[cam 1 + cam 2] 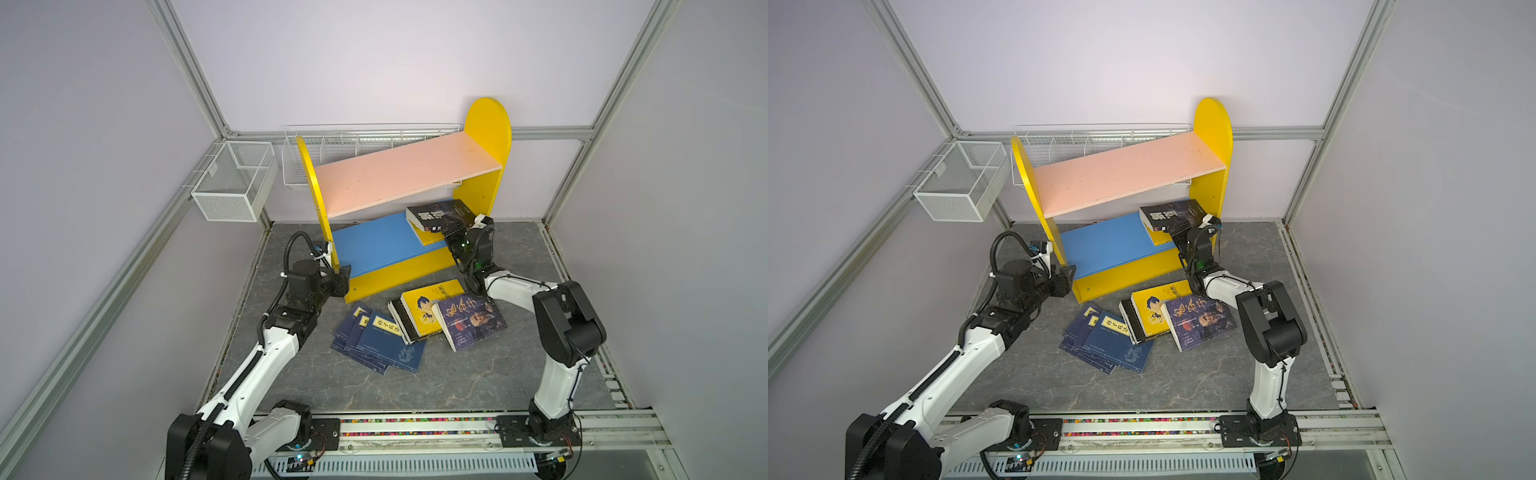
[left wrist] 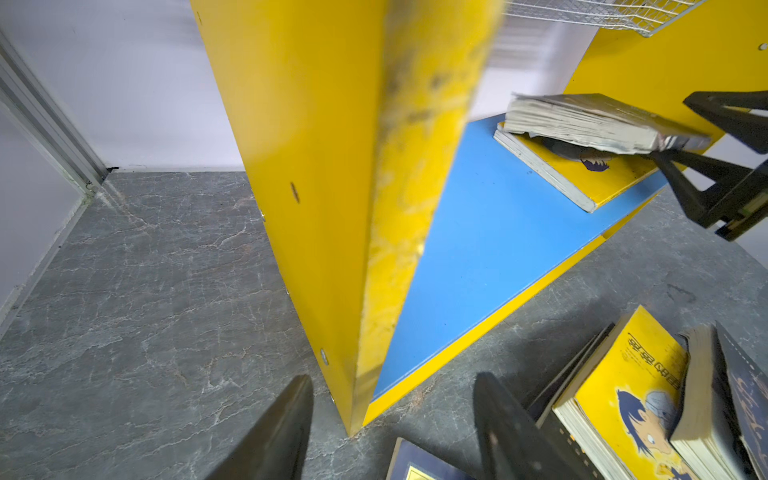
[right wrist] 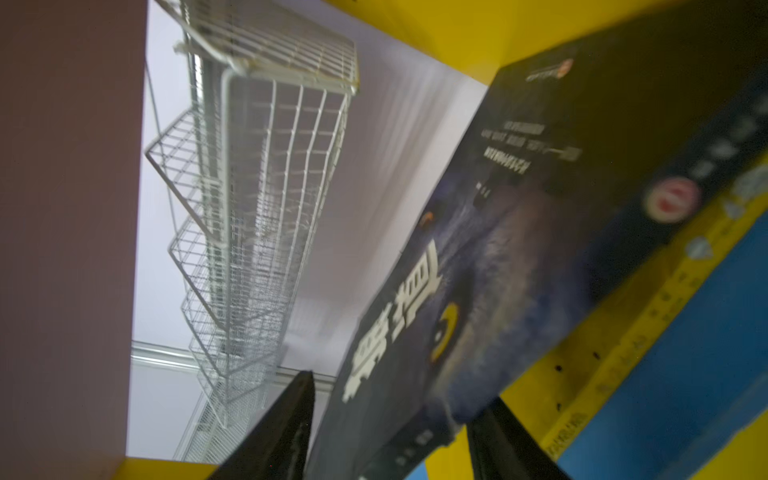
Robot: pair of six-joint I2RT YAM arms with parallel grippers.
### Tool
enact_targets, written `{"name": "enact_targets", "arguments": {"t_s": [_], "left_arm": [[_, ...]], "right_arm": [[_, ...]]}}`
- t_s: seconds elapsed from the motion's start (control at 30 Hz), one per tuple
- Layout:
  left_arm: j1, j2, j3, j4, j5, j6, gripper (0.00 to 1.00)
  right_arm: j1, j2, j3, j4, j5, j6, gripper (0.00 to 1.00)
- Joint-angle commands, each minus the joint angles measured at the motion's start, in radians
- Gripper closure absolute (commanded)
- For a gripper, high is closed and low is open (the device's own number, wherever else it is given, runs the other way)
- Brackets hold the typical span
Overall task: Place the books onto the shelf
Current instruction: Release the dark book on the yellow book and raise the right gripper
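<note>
right wrist view: the right gripper (image 3: 401, 386) gapes astride the dark book (image 3: 519, 249), propped on a yellow book (image 1: 428, 240) at the right end of the blue board (image 1: 374, 245), while the left gripper (image 2: 394, 377), also wide, straddles the side panel (image 2: 316, 145) of the shelf (image 1: 488, 124), probably bracing it.

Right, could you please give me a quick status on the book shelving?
Left gripper open at shelf front corner. Right gripper open, straddling dark book. Dark book lying atop yellow book on blue board; other books on table. Nothing blocking.
</note>
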Motion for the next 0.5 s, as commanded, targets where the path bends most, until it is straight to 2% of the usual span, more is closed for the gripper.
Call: {"name": "enact_targets", "arguments": {"t_s": [0.0, 0.2, 0.33, 0.47], "left_arm": [[0.0, -0.002, -0.011, 0.011, 0.007, -0.004, 0.38], [-0.001, -0.003, -0.011, 0.012, 0.009, -0.005, 0.38], [-0.001, -0.007, -0.011, 0.013, 0.01, -0.007, 0.38], [-0.001, -0.011, -0.011, 0.014, 0.007, -0.007, 0.38]], "right_arm": [[0.026, -0.051, 0.017, -0.122, 0.036, 0.0, 0.26], [0.033, -0.173, 0.083, -0.547, 0.115, -0.132, 0.09], [0.021, -0.229, 0.1, -0.697, 0.123, -0.264, 0.07], [-0.017, -0.271, 0.12, -0.791, 0.103, -0.501, 0.1]]}}
